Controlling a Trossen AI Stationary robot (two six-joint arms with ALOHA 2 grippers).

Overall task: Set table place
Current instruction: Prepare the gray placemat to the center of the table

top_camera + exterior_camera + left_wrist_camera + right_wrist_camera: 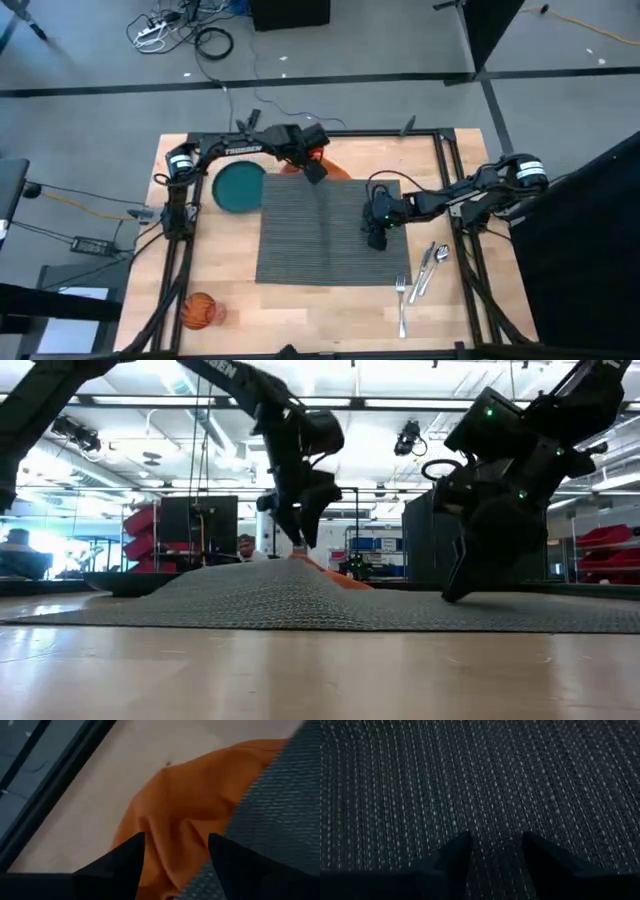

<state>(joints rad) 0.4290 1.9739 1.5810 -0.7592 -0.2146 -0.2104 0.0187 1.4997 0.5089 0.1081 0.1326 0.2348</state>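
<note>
- Ribbed grey placemat (480,780) fills the right wrist view; my right gripper (496,851) points down onto it, fingers a little apart with only weave between them, gripping nothing.
- From above, my right gripper (377,238) sits on the placemat (320,235) near its right edge, about halfway along that edge.
- That mat lies mid-table (300,320), roughly square to the table's edges; its long axis I cannot tell. Its far part humps up in the low view.
- My left gripper (313,168) hangs at the mat's far edge, over the orange napkin (333,170).
- Seen from the left wrist, the napkin (200,805) lies bunched partly under the mat's edge (280,815); my left fingers (125,865) are spread, one either side of a fold, not closed on it.
- Left of the mat rests the teal plate (238,187), just beside its far left corner.
- Fork (401,300), knife (424,262) and spoon (436,262) lie off the mat's near right corner, long axes running roughly near to far.
- An orange ball (198,311) sits at the near left corner of the table.
</note>
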